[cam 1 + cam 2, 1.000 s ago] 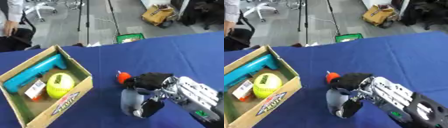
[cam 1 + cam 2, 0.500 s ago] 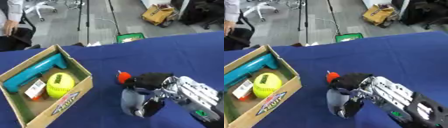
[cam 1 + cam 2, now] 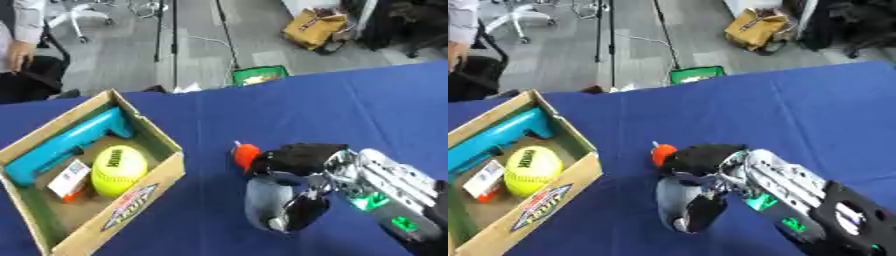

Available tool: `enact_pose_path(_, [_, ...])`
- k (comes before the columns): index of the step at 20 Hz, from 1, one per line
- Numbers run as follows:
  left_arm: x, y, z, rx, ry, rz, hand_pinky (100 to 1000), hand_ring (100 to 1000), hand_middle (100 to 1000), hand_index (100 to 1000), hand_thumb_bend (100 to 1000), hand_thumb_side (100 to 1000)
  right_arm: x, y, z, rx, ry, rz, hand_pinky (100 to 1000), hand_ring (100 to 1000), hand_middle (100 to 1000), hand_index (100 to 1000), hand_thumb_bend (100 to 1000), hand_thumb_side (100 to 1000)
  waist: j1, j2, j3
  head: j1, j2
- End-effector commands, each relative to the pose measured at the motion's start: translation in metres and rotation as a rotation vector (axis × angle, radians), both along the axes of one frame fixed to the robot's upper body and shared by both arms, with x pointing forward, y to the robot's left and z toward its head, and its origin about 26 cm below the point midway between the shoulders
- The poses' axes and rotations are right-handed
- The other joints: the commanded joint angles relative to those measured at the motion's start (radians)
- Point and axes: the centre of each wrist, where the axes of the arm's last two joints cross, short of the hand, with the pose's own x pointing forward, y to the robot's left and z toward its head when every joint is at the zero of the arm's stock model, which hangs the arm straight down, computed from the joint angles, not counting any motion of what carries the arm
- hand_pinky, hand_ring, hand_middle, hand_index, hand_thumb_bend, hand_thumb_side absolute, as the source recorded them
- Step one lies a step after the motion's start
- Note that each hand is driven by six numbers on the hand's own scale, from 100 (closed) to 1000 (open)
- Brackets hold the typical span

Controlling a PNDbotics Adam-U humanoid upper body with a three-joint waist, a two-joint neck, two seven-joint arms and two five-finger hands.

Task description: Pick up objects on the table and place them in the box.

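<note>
Over the last second almost nothing has changed: our right hand (image 3: 302,172) still sits on the same spot of the blue worktop (image 3: 350,105), curled over the same object, and the box contents have not shifted, so we judge the grasp is still being settled and the lift has not begun. The fingers (image 3: 306,210) are only partly curled in, wrapped around a grey rounded object (image 3: 262,197) with an orange-red tip (image 3: 245,155) poking out toward the box; the thumb closes against its near side. Whether the object is clear of the cloth or still resting on it, we cannot tell. It lies near the middle of the worktop, a little apart from the cardboard box (image 3: 144,200) on our left. Inside that box we see a teal tool (image 3: 66,145), a yellow ball (image 3: 118,170) and a small white-and-orange packet (image 3: 68,177), so part of the job already looks done. Our left hand shows in neither view.
</note>
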Motion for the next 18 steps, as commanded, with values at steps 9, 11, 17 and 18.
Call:
enact_pose_path(9, [-0.0022, 0.0025, 0.0061, 0.009, -0.022, 0.007, 1000, 916, 981, 853, 100, 848, -0.0002, -0.0039, 0.0069, 0.028, -0.041, -0.016, 382, 725, 793, 742, 329, 359, -0.004, -0.018, -0.001, -0.002, 0.001])
enact_pose_path(11, [-0.0022, 0.0025, 0.006, 0.009, -0.022, 0.007, 1000, 916, 981, 853, 100, 848, 0.0005, -0.0046, 0.0061, 0.034, -0.047, -0.021, 367, 714, 788, 733, 327, 343, -0.004, -0.018, -0.001, -0.002, 0.001])
enact_pose_path(17, [-0.0021, 0.0024, 0.0064, 0.008, -0.024, 0.006, 1000, 916, 981, 853, 100, 845, 0.0021, -0.0056, 0.0044, 0.049, -0.066, -0.026, 312, 680, 772, 690, 325, 276, -0.002, -0.015, -0.001, -0.002, 0.0])
enact_pose_path(18, [-0.002, 0.0023, 0.0065, 0.008, -0.024, 0.006, 1000, 916, 980, 854, 100, 845, 0.0022, -0.0056, 0.0043, 0.05, -0.068, -0.025, 302, 676, 769, 685, 316, 273, -0.001, -0.015, -0.001, -0.002, 0.0])
